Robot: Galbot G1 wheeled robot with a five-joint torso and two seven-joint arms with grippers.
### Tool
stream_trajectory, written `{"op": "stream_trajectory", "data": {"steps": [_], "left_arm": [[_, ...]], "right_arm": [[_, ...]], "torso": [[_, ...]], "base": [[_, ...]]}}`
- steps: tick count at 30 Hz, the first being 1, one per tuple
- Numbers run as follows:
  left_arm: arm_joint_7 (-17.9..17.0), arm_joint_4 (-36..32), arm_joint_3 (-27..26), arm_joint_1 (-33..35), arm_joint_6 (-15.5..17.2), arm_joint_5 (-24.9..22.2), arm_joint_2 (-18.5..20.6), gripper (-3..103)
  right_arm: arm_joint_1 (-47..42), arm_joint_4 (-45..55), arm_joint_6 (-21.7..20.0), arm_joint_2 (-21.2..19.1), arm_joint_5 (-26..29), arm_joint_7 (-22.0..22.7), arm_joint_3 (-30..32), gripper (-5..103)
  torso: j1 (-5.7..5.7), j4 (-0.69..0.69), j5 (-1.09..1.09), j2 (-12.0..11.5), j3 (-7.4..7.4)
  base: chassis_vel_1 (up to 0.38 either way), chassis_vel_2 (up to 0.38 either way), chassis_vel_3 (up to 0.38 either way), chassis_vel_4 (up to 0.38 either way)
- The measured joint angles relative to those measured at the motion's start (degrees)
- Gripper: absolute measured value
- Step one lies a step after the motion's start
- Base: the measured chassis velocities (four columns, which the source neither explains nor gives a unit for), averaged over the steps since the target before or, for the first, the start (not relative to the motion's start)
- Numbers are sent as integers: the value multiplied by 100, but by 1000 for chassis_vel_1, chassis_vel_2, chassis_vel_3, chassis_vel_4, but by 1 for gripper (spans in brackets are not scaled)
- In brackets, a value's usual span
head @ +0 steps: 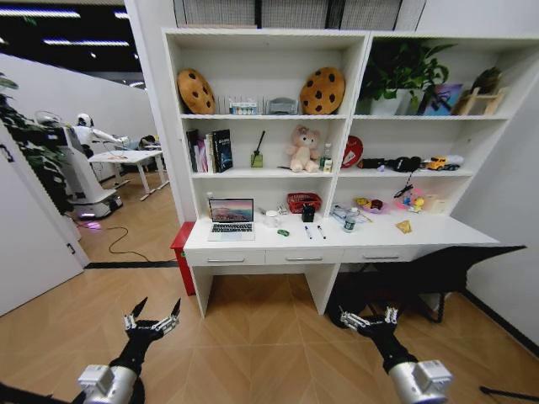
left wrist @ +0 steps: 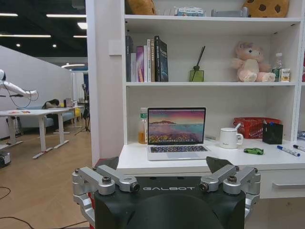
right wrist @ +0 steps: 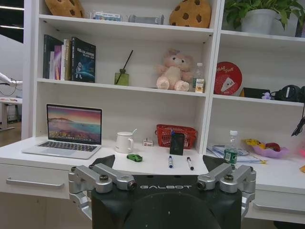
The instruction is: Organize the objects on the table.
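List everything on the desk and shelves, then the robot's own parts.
Open silver laptop: 1, desk left end
White mug: 1, beside laptop
Green toy car: 1, desk front
Dark pens: 2, desk middle
Red mesh basket: 1, desk rear
White-capped bottle: 1, desk right
Pink plush bear: 1, middle shelf
Brown cookie cushions: 2, top shelf
Books: several, middle shelf left
White desk: 1, under shelving
Left gripper: open, low, short of desk
Right gripper: open, low, short of desk

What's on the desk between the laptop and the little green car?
A white mug with something sticking out stands between the laptop and the green toy car. The right wrist view shows it best.
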Motion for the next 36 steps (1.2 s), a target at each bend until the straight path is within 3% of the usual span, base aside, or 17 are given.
{"op": "stream_trajectory", "data": {"steps": [15,36], "left_arm": [[23,-14,25,-45,5,61,39,100],[30,2,53,-83,39,77,16,100]], "right_arm": [[-54,5,-12,68,-61,-329,111,100],[-107,-38,50,118,-228,-367,32,100]], "torso": [[-3,0,0,2,-1],[0,-1,0,0,0]], "base": [[-34,35,38,-34],[-278,270,280,-283]]}}
